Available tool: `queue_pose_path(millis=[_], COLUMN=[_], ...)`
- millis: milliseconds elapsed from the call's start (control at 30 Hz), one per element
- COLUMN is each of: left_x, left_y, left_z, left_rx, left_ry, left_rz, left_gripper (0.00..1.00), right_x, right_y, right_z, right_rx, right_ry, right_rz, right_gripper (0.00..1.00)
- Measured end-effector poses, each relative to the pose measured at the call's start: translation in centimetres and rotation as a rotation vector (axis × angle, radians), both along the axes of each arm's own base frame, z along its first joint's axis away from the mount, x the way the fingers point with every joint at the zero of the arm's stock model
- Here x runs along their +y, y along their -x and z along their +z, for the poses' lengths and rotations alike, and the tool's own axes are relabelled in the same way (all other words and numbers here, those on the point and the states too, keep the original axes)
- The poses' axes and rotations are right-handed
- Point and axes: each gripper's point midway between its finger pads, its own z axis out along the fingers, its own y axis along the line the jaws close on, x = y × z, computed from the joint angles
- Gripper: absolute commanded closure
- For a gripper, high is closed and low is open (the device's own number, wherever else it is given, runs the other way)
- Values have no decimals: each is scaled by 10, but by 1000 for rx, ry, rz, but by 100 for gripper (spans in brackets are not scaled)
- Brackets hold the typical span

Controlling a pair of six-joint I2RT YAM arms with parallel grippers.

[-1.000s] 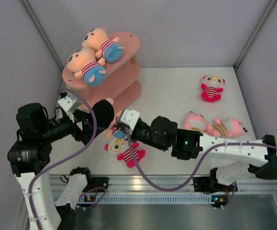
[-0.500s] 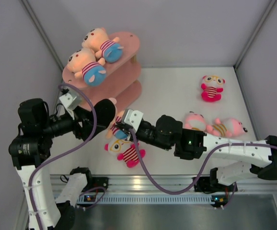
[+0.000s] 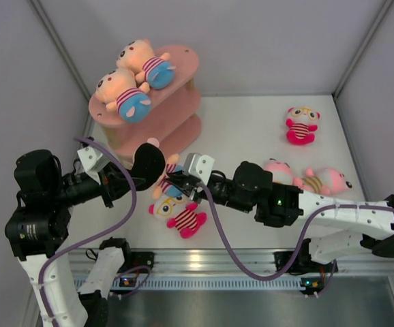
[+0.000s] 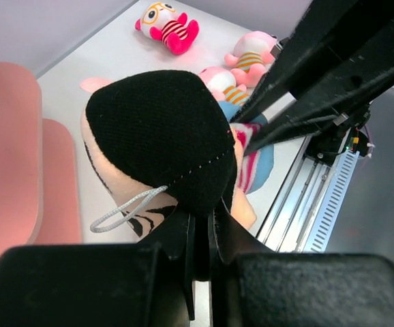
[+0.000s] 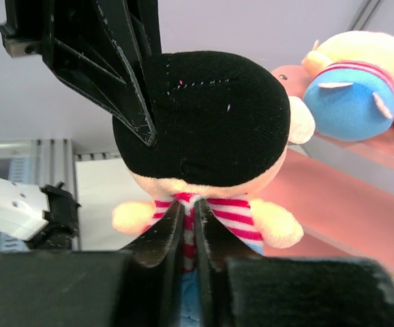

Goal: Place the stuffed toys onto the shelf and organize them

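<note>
**Top view.** The black-haired toy point(image 3: 150, 162) hangs above the table point(image 3: 251, 129), gripped at both ends.

- **Left gripper** point(image 3: 133, 178): its fingers are drawn almost together on a fold at the back of the black head.
- **Right gripper** point(image 3: 177, 182): it nips the striped shirt just under the neck, fingers likewise nearly closed.
- **Axis:** the toy's long axis runs from the head at about 10 o'clock to the feet at about 4 o'clock.
- **Shelf** point(image 3: 183, 65): it lies at 12 o'clock from the toy, near but apart. Its top board already carries two peach-headed toys point(image 3: 125, 95).
- **Arms:** my left arm is nearer the shelf and comes in from 8 o'clock. My right arm reaches in from 3 o'clock, above a glasses toy point(image 3: 176, 216) lying on the table.

**Judgement:** a two-ended hold limits travel, so one gripper should let go before the toy goes up. I cannot see what the lower boards hold.
</note>
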Motion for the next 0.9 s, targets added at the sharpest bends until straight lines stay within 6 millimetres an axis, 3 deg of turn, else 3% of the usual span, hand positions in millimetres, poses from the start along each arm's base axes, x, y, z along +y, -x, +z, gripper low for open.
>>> queue_pose_path(millis=[33, 67, 167, 233, 367, 467, 700, 900], left_x=[0, 1, 2, 3, 1, 1, 1, 4], left_y=[0, -1, -2, -2, 0, -1, 2, -1], left_z=[0, -1, -2, -3, -4, -6, -7, -13], left_rx=[0, 1, 8, 6, 12, 20, 16, 22], left_ry=[0, -3, -8, -11, -7, -8, -11, -28], left_rz=[1, 6, 18, 23, 10, 11, 12, 34], left_gripper=[100, 100, 100, 100, 100, 100, 100, 100], right_x=[0, 0, 0, -3, -30, -41, -38, -40], right_y=[0, -1, -2, -8, -57, -68, -42, -22], right_z=[-1, -1, -1, 0, -13, -25, -36, -36], right_rx=[13, 25, 111, 209, 418, 540, 693, 698], right_ry=[-3, -7, -35, -68, -125, -128, -92, -59], right_rz=[2, 3, 55, 110, 117, 154, 370, 466], right_gripper=[67, 40, 13, 9, 1, 1, 1, 1])
